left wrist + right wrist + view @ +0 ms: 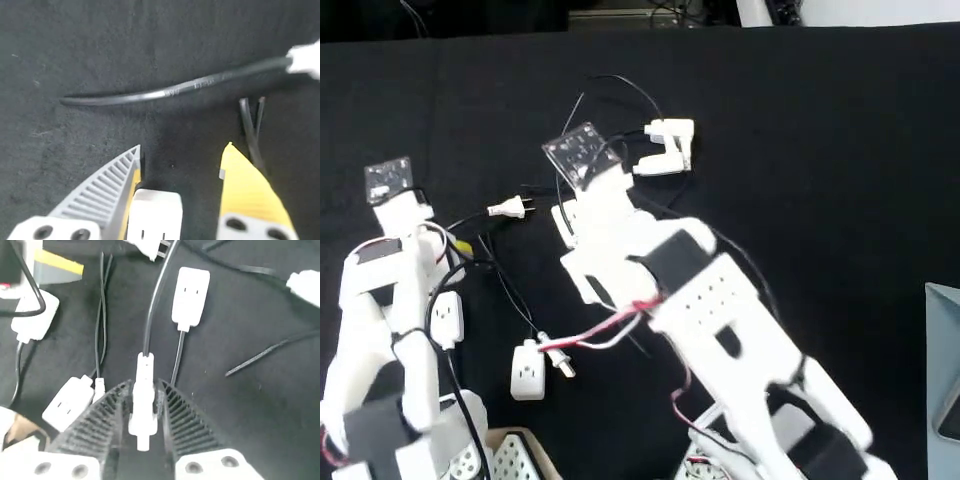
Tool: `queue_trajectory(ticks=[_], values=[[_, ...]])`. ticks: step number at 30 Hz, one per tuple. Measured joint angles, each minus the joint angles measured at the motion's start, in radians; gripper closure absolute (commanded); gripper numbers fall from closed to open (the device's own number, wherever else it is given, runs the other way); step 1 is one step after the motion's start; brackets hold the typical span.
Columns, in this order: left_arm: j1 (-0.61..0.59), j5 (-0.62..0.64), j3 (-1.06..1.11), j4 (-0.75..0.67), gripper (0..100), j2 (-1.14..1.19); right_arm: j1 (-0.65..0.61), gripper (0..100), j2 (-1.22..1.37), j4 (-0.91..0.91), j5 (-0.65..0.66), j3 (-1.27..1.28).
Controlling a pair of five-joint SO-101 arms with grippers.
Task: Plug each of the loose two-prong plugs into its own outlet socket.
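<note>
Right gripper (144,387): jaws closed on a white two-prong plug (143,407), its black cord (157,305) leading off beside a free outlet socket (190,292). Left gripper (183,147): jaws open, a second outlet socket (152,215) lying between them on the black surface (75,50).

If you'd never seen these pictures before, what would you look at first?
First, the right gripper squeezing a white plug on a black cable, above the black table. Then the left gripper: its grey finger and yellow finger are spread open, with a white socket between them.
</note>
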Motion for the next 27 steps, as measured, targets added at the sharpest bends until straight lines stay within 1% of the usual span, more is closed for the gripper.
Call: queue_trajectory(ticks=[3, 6, 10, 14, 19, 27], values=[[0.000, 0.031, -0.018, 0.061, 74, -0.112, 0.002, 98.6, -0.094, -0.120, 0.017, 0.117], [0.000, 0.038, -0.026, 0.133, 74, -0.279, 0.002, 98.7, -0.176, -0.241, 0.018, 0.247], [0.026, 0.038, -0.020, 0.166, 74, -0.508, 0.000, 98.7, -0.255, -0.348, 0.018, 0.373], [0.138, 0.068, 0.044, 0.167, 74, -0.655, -0.040, 98.7, -0.319, -0.419, 0.018, 0.450], [0.278, 0.146, 0.063, 0.167, 74, -0.724, -0.089, 98.7, -0.433, -0.440, 0.018, 0.514], [0.462, 0.155, 0.072, 0.180, 74, -0.818, -0.094, 98.7, -0.563, -0.440, 0.018, 0.598]])
